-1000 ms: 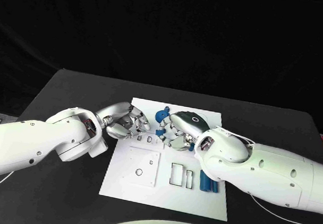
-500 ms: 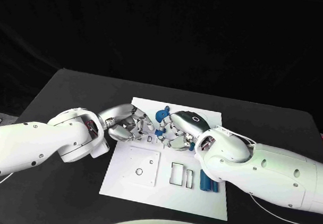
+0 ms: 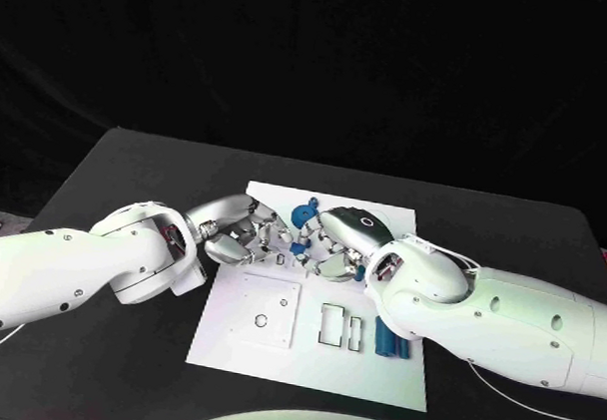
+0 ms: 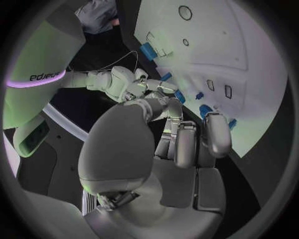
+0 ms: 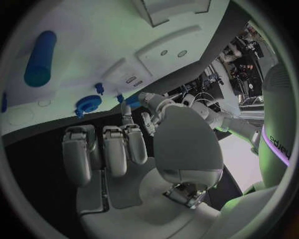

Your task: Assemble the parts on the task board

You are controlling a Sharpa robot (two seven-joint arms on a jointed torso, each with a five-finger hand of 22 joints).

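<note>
Both my hands meet over the far half of the task board (image 3: 311, 356), which lies mid-worktop (image 3: 134, 169). Left hand (image 3: 239, 231) sits at the board's left edge, fingers curled toward the right hand (image 3: 332, 243); since a second ago it has edged slightly inward, fingertips now closer to the right's. Whether either hand pinches a part I cannot tell; the fingers hide the gap between them. A blue round part (image 3: 305, 213) stands on the board just beyond the hands, unmoved. In the right wrist view a blue disc-shaped part (image 5: 88, 104) sits on the board near my fingertips (image 5: 128, 120). Blue cylinder (image 3: 386, 340) lies near the board's right edge beside my right forearm, unchanged.
</note>
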